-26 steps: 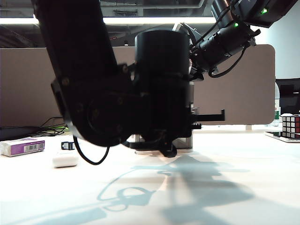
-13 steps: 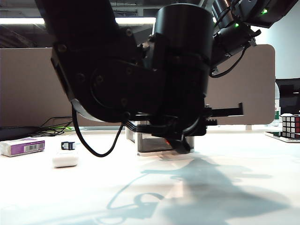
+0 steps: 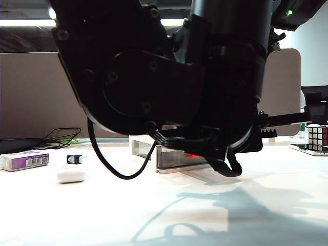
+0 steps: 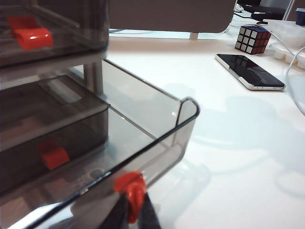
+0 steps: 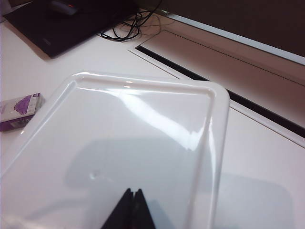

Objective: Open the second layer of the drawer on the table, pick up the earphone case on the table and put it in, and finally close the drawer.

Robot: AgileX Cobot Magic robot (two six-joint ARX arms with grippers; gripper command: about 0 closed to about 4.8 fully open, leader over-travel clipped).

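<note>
Exterior: left arm hides most of the drawer (image 3: 169, 156); earphone case (image 3: 71, 173) lies on the table (image 3: 102, 215), well left.

Left wrist: left gripper (image 4: 131, 212), cropped, pinches the bottom layer's (image 4: 143, 129) handle (image 4: 131, 186); layer pulled out.

Right wrist: right gripper (image 5: 129, 210) closed above the drawer's white top (image 5: 143, 129).
</note>
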